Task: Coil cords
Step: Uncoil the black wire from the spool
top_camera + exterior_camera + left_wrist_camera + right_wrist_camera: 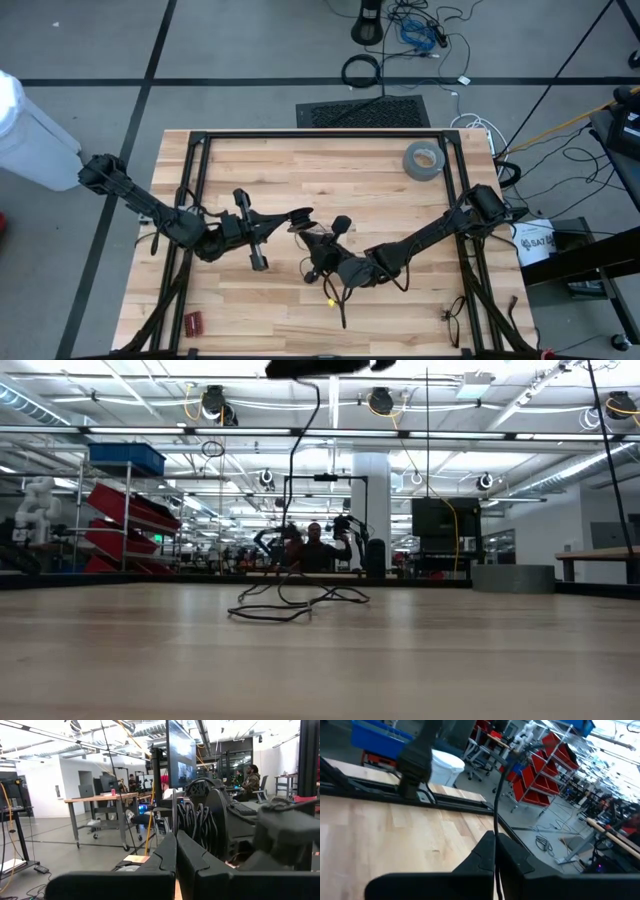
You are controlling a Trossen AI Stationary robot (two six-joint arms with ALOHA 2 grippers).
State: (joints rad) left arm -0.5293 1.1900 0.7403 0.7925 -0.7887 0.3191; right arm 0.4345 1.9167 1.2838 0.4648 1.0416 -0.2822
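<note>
while both grippers meet mid-frame, right gripper (495,851) pinches the cord (496,805), left gripper (176,851) pressed shut; i see loose cord on table (500,660), coiling barely begun imo.

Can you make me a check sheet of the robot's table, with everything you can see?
Surface: wooden table, with a black frame around it.
Job's things: thin black cord, partly lying in loose loops on the table, partly lifted up between the grippers.
Clutter: grey tape roll at the far right; small red thing near the front left.
Grippers: left gripper shut on a black spool of cord, mid-table; right gripper shut on the cord, beside it.
Cables: tangled cables on the floor beyond the table.
Surroundings: workshop with red bins; a person far behind.
</note>
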